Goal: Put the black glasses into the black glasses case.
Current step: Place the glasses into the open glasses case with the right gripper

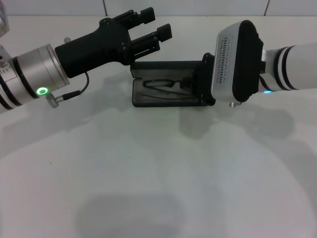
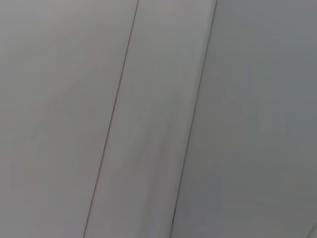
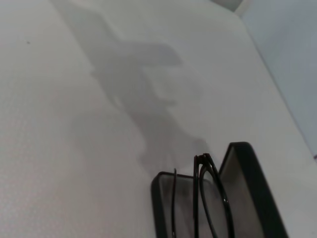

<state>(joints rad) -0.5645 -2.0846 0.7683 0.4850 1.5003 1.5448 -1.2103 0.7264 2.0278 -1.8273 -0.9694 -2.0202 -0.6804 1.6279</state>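
The black glasses case [image 1: 166, 103] lies open at the table's middle back, with its lid standing up behind. My right gripper holds the black glasses [image 1: 159, 85] over the grey lining. My right gripper [image 1: 202, 82] is at the case's right end, low over it. The right wrist view shows the case [image 3: 247, 188] with the glasses [image 3: 208, 201] held over it. My left gripper [image 1: 156, 25] is open and empty. It hovers above and behind the case's left end, apart from it.
The white table [image 1: 158, 173] spreads in front of the case. A tiled wall [image 2: 148, 119] stands behind the table and fills the left wrist view. A pale object [image 1: 3, 25] shows at the far left edge.
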